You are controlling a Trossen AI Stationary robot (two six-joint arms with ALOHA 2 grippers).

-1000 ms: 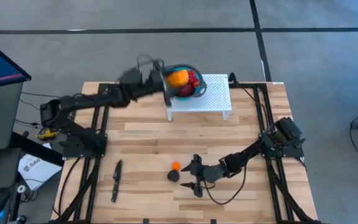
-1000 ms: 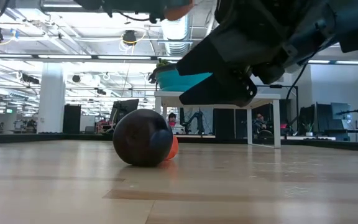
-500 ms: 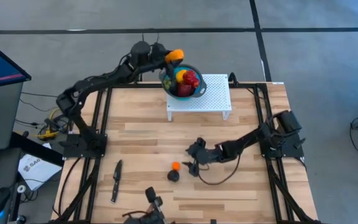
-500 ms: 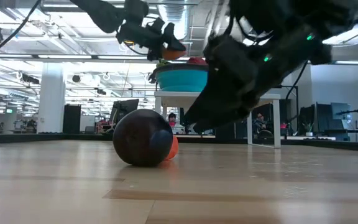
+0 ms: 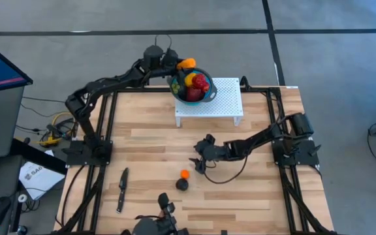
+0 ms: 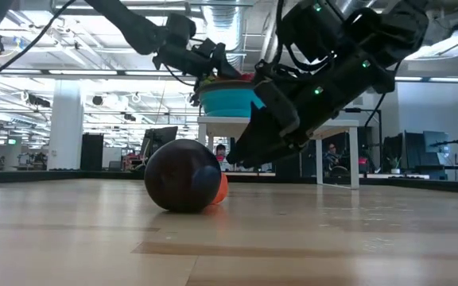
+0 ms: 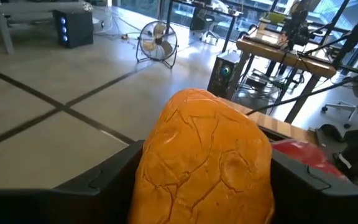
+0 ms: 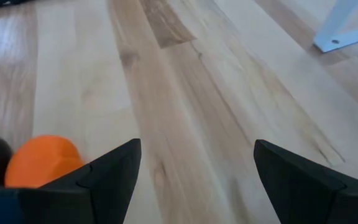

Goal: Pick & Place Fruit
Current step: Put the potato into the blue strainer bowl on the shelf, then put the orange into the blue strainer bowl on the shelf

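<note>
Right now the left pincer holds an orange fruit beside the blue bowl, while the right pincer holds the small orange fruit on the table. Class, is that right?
Not quite. The right pincer is open and empty; the small orange fruit lies on the table beside it, as the right wrist view shows. The left pincer does hold an orange fruit beside the blue bowl.

Left pincer (image 5: 180, 63) reaches far back, fingers clamped; right pincer (image 5: 196, 163) hangs low, fingers spread.

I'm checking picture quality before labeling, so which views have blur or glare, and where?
Low view: ceiling lights glare, the right gripper looms dark. Left wrist view: the orange fruit fills the frame, sharp; the room behind is softer. Right wrist view: the small orange fruit and fingers look soft. High view: evenly lit.
</note>
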